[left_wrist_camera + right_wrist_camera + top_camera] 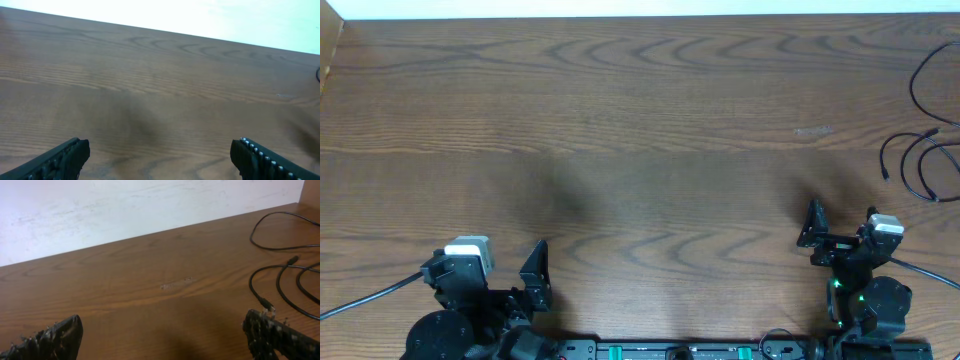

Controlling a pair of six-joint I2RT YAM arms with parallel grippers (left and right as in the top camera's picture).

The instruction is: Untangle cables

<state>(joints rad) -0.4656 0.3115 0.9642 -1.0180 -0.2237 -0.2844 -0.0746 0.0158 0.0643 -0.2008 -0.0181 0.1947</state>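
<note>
the left gripper (160, 156) and right gripper (162, 336) are spread wide, nothing gripped. thin black cables (292, 260) are seen looped on the wooden table (620, 120) near the right one

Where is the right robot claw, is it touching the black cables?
Apart. The overhead view shows a plain strip of bare table between the right gripper, its jaws open, and the cables lying farther back.

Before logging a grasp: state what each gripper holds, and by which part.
Nothing is held. The left gripper and right gripper stand open and empty; the cables lie apart from both.
</note>
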